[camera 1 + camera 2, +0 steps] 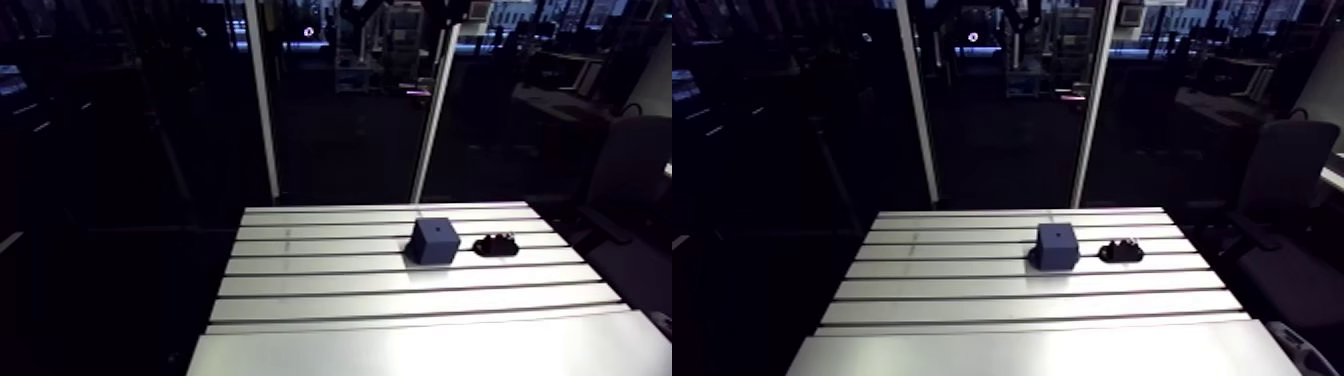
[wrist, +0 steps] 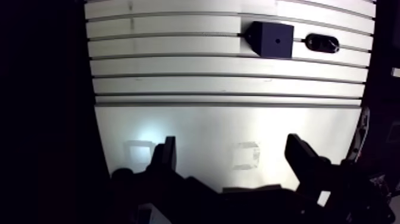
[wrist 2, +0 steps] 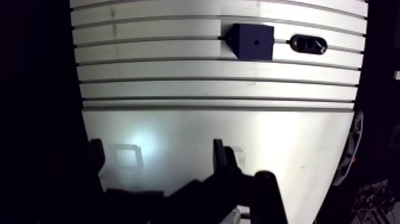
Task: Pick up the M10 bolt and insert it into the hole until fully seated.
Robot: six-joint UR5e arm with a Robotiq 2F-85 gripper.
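Aluminium desk [image 1: 400, 300], arm view: lengthwise slots cover the far portion, and a smooth unslotted plate forms the near portion. A dark blue block [image 1: 435, 242] stands on the slotted portion, toward the far edge and right of centre, with a small hole [image 1: 440, 231] in its top face. The M10 bolt [image 1: 495, 244] sits in a small dark oval holder. It lies just beside the block on the side toward the desk's right edge, separated from it by a narrow gap. Bare surface extends from the block to the left edge and to the near edge. The end effector appears at the top edge of this view.

Wrist view: the end effector [image 2: 231, 143] hangs over the smooth plate. Its fingers [image 2: 165, 156] are spread wide, with nothing between them. The block lies well ahead of the end effector, across several slots. The bolt lies equally far ahead, beyond the block and near the desk's side edge. Bare desk separates the fingers from both items.
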